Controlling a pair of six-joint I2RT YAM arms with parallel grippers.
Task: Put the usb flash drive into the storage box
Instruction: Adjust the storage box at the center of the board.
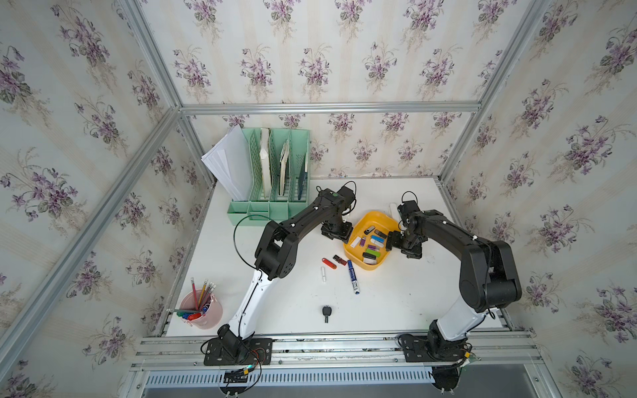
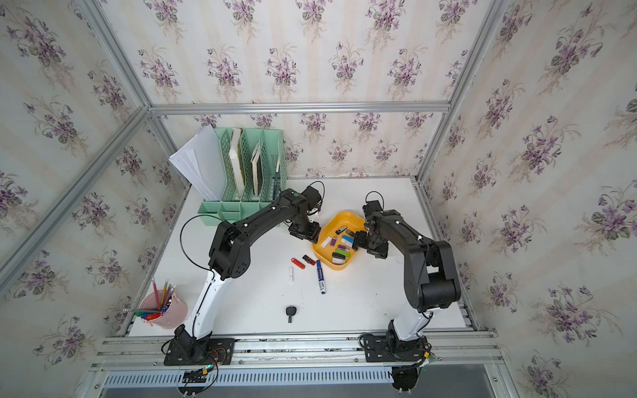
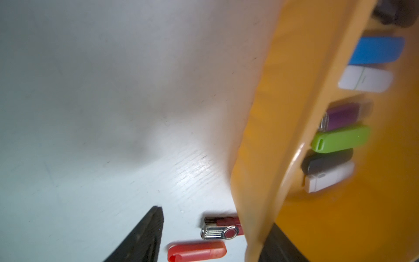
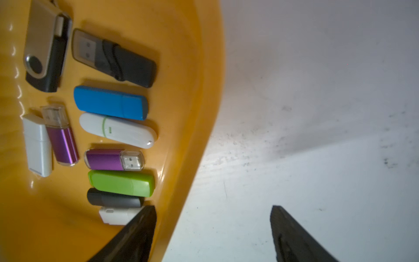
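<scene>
The top views hide the fingertips. The wrist views show the left pincer (image 3: 215, 217) and the right pincer (image 4: 213, 206) open and empty, each astride a storage box (image 3: 283, 113) wall. A red usb flash drive (image 3: 197, 250) and a maroon swivel drive (image 3: 221, 229) lie on the surface (image 3: 90, 113) just outside it.

Setting: robot test cell dressed as a home-office desk
Cell fittings: aluminium frame (image 1: 327, 108) around the booth; left arm (image 1: 303, 220) and right arm (image 1: 448, 231) bolted to a slotted rail (image 1: 344, 346) at the near edge
Office dressing: floral wallpaper (image 1: 310, 51) on the walls; white tabletop (image 1: 396, 293); mint-green file organizer (image 1: 272, 206) with papers (image 1: 227, 162) and books (image 1: 265, 158); pink pencil cup (image 1: 206, 315); blue marker (image 1: 353, 277); key (image 1: 326, 313); yellow storage box (image 1: 372, 215) of usb flash drives (image 4: 111, 103)
</scene>
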